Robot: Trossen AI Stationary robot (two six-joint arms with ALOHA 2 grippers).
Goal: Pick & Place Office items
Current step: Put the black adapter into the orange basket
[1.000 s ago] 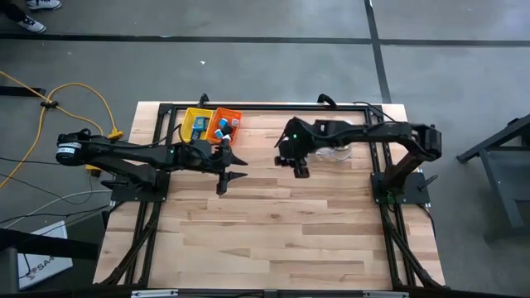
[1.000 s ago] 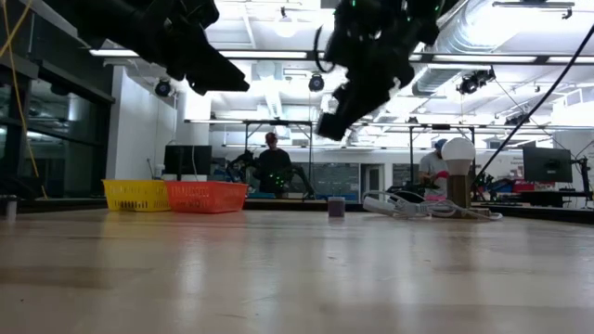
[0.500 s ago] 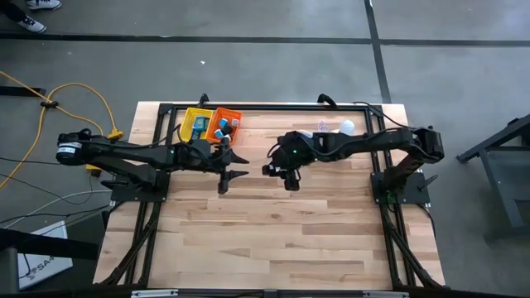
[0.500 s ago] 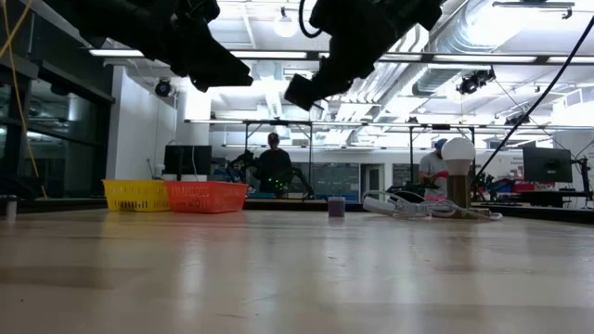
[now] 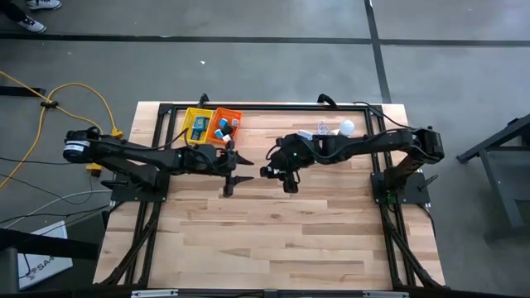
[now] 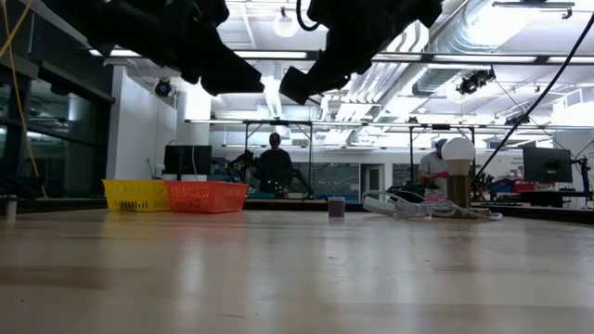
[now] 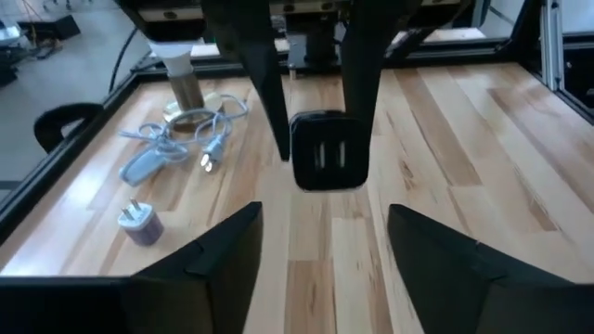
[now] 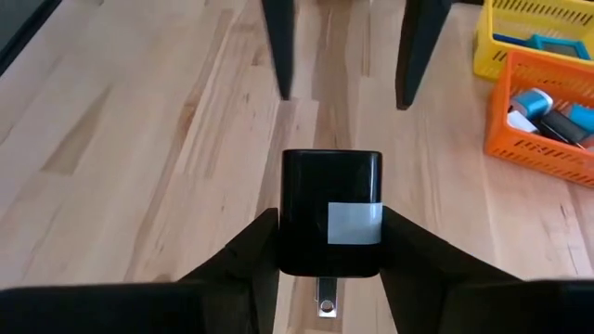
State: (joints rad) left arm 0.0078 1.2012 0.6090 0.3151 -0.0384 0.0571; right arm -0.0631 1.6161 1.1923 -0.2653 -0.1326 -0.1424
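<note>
black charger [image 8: 330,225] clamped in right claw [image 8: 327,243]

Your work surface is a light wooden plank table [image 5: 273,232] with a dark frame along its edges. At about eleven o'clock on it you have a yellow basket [image 5: 195,126] and an orange basket [image 5: 223,125] standing side by side, touching, each holding small office items [image 8: 548,104]. Toward one o'clock lie a white cable [image 7: 172,148], a round white light bulb [image 5: 349,127] and, nearer the middle, a small purple plug [image 7: 139,222].
</note>
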